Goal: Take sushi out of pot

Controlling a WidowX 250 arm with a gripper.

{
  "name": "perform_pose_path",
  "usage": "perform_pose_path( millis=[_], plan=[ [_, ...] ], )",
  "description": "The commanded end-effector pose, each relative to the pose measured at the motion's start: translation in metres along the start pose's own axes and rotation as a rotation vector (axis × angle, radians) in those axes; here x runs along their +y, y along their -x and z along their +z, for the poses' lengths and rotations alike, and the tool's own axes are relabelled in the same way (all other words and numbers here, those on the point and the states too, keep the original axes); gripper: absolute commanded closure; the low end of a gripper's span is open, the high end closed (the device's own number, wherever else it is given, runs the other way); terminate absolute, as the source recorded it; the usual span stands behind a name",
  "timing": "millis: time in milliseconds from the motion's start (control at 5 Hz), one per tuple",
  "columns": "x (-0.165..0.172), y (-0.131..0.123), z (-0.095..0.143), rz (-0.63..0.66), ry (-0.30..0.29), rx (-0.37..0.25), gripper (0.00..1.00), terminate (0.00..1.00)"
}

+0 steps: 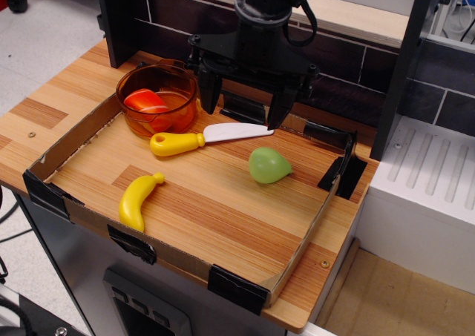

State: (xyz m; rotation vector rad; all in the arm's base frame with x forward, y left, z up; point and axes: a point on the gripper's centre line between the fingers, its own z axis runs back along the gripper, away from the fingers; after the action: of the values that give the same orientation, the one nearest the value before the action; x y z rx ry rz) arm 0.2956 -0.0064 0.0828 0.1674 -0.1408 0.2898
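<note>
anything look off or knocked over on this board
Nothing spilled or damaged. The one oddity: the small orange-red toy sushi sits tilted inside the round translucent amber pot rather than flat. The yellow-handled toy knife, yellow banana and green pear lie loose on the board. The black pincer hangs open above.

Orange-red sushi (146, 101) lies tilted inside amber pot (179, 116).

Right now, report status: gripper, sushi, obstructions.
Gripper open, empty, hanging right of the pot. Sushi inside pot, untouched. Toy knife lies beside pot, under gripper.
</note>
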Motion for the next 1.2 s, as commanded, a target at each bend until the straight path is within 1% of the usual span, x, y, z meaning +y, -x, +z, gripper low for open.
perform_pose_path(
  millis=[0,200,400,600,800,1000],
  plan=[
    [0.000,0.000,0.000,0.000,0.000,0.000,0.00,0.00],
    [0.010,-0.018,0.007,0.261,0.015,-0.027,0.00,0.00],
    [0.033,-0.033,0.005,0.509,-0.005,0.007,0.00,0.00],
    [0.059,-0.044,0.003,0.706,-0.062,-0.038,0.00,0.00],
    [0.084,-0.050,-0.004,0.825,-0.107,-0.073,0.00,0.00],
    [0.104,-0.053,-0.014,0.874,-0.077,-0.045,0.00,0.00]
  ],
)
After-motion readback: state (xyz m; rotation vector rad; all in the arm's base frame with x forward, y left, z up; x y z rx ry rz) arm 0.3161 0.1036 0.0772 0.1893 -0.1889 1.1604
